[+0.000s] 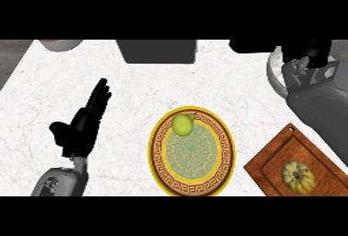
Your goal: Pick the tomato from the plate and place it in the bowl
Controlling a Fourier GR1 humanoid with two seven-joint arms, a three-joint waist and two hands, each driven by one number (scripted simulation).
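- So the tomato (pixel 181 124) is sitting on the plate (pixel 159 152), up near the far edge of it. It looks yellow-green rather than red, with a little stem end on the upper right.
- The plate is round with a yellow rim, a brown key-pattern band and a pale green patterned middle. It's roughly in the centre of the white marbled tabletop (pixel 136 83), close to my side.
- My left hand (pixel 83 124) is off to the left of the plate, not touching anything. Fingers straight and pointing away from me, thumb sticking out to the left, so it's spread and holding nothing.
- My right hand (pixel 307 57) is way over at the far right corner, above the white bowl (pixel 274 76), only part of whose rim shows. It's dark there and my grey forearm covers a lot, so I honestly can't tell whether the fingers are apart or together.
- Tomato and bowl are well apart.
- Right of the plate there's a brown wooden board (pixel 272 161) lying at an angle, with a ribbed yellowish squash-looking thing (pixel 298 176) on it.
- At the far edge there's a dark grey box-shaped thing (pixel 158 51), and in the far left corner something white with an orange top (pixel 60 44), mostly cut off.
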